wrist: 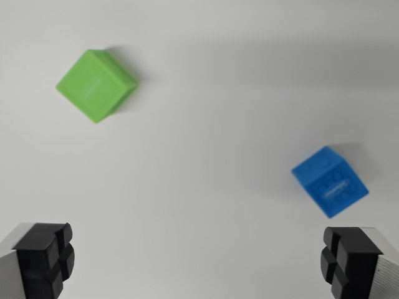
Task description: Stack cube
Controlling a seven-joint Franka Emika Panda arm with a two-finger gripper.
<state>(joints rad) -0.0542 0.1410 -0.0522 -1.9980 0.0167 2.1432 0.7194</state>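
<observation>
A plain white surface fills my wrist view, bare apart from two cubes. My jaws are spread wide and hold nothing: one black pad sits at the bottom of the wrist view's left, the other at the bottom of its right, with only white between them, so the gripper is released. The blue cube lies just beyond the right-hand pad, close to it but not between the pads, turned so a corner points toward me. The green cube lies much farther off, up toward the wrist view's left, well apart from the blue one and also turned corner-on. I judge that nothing is stacked yet. The blue cube is the nearer pick, so I would need to shift right and a little forward, and twist the wrist to meet its flat sides.
</observation>
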